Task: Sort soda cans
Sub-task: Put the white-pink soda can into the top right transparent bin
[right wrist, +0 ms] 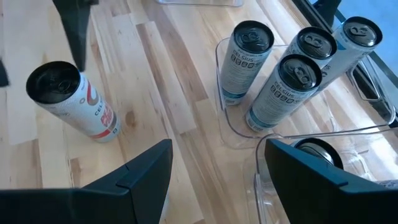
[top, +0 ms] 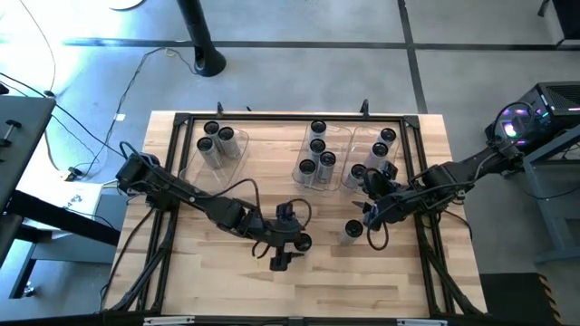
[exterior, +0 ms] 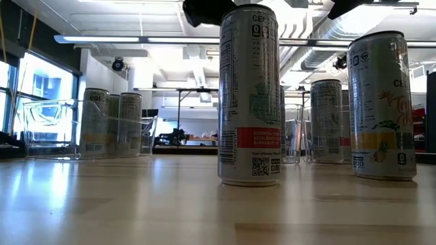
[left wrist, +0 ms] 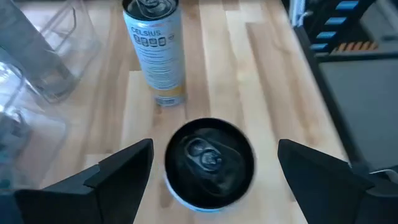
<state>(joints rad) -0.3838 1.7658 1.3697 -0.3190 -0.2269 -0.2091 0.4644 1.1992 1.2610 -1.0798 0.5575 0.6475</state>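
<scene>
The table [top: 227,272] is pale butcher-block wood inside a black frame, standing on a grey concrete floor [top: 299,72]; beyond it the low view shows a bright open room with white ducts [exterior: 320,30] overhead. The left gripper [left wrist: 211,168] hangs with jaws spread wide, a red-banded soda can [left wrist: 209,163] upright between them, untouched. A yellow-banded can [left wrist: 155,53] stands just ahead of those jaws. The right gripper [right wrist: 214,165] is spread and empty, its jaws over the rim of a clear bin [right wrist: 336,134] holding cans.
</scene>
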